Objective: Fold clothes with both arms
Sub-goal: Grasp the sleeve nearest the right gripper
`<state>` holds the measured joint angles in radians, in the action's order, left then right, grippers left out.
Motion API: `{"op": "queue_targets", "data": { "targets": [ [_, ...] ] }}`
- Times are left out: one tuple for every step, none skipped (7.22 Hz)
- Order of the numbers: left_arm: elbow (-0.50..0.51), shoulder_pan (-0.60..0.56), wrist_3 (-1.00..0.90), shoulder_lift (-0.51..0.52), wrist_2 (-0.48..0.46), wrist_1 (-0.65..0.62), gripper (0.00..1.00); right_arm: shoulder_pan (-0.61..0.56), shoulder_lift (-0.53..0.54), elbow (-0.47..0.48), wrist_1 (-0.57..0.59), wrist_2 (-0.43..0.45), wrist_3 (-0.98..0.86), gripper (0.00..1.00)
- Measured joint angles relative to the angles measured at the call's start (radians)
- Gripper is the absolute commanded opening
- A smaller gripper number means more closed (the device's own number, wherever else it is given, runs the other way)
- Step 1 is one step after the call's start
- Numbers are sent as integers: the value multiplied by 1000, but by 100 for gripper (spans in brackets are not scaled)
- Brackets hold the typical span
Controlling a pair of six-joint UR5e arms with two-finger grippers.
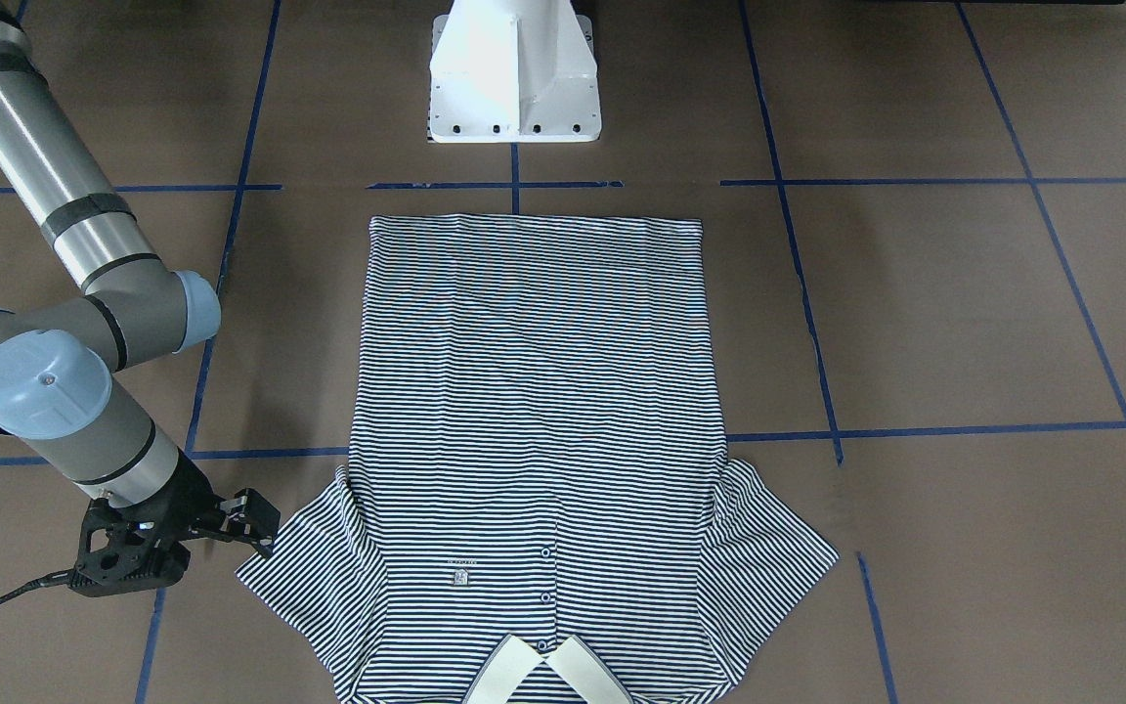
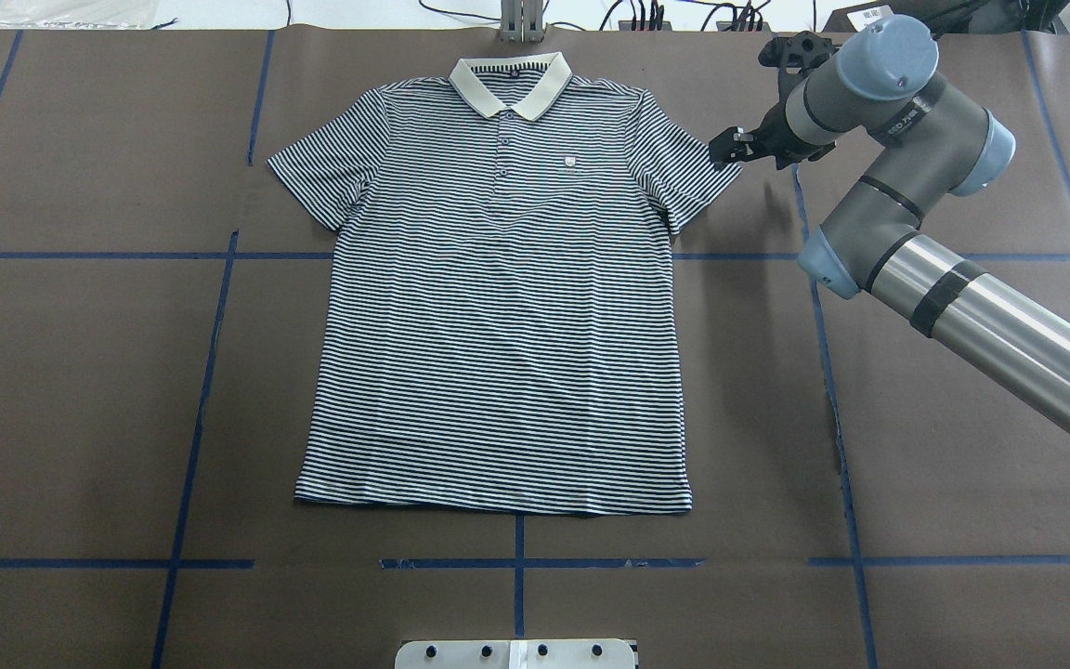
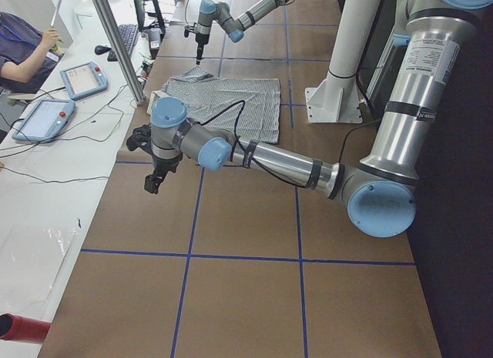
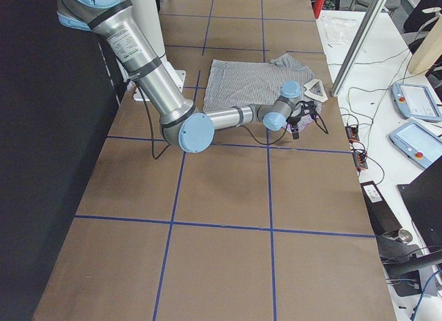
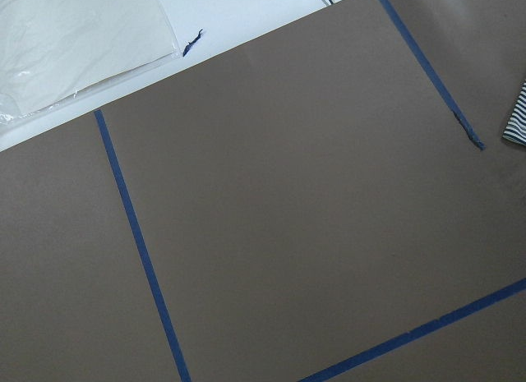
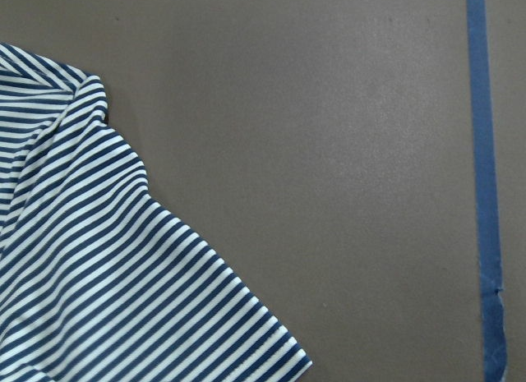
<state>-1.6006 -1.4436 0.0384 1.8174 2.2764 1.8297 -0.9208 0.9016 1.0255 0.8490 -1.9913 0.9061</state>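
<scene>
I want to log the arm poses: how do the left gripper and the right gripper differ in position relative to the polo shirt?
The right gripper hangs just beside a sleeve of the polo shirt; the left gripper is well away from it, over the brown table. The right gripper shows in the overhead view; the left gripper does not. Neither holds the shirt.

Brown table [image 2: 80,372], gridded with blue tape lines [image 2: 191,446], carried a striped shirt [image 2: 498,325] spread flat, front up, sleeves out, cream collar [image 2: 509,85] toward the far edge, hem near the white base [image 1: 514,88] standing on it.
</scene>
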Motion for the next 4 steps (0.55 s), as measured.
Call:
{"op": "queue_targets", "data": {
  "targets": [
    [0, 0, 1, 0, 0, -1, 100, 5, -12, -21, 0, 7, 0, 90],
    [-1, 0, 1, 0, 0, -1, 100, 9, -21, -38, -1, 9, -1, 82],
    [-1, 0, 1, 0, 0, -1, 100, 11, -26, -50, -1, 10, -2, 71],
    [-1, 0, 1, -1, 0, -1, 100, 13, -29, -59, 0, 11, -3, 61]
  ]
}}
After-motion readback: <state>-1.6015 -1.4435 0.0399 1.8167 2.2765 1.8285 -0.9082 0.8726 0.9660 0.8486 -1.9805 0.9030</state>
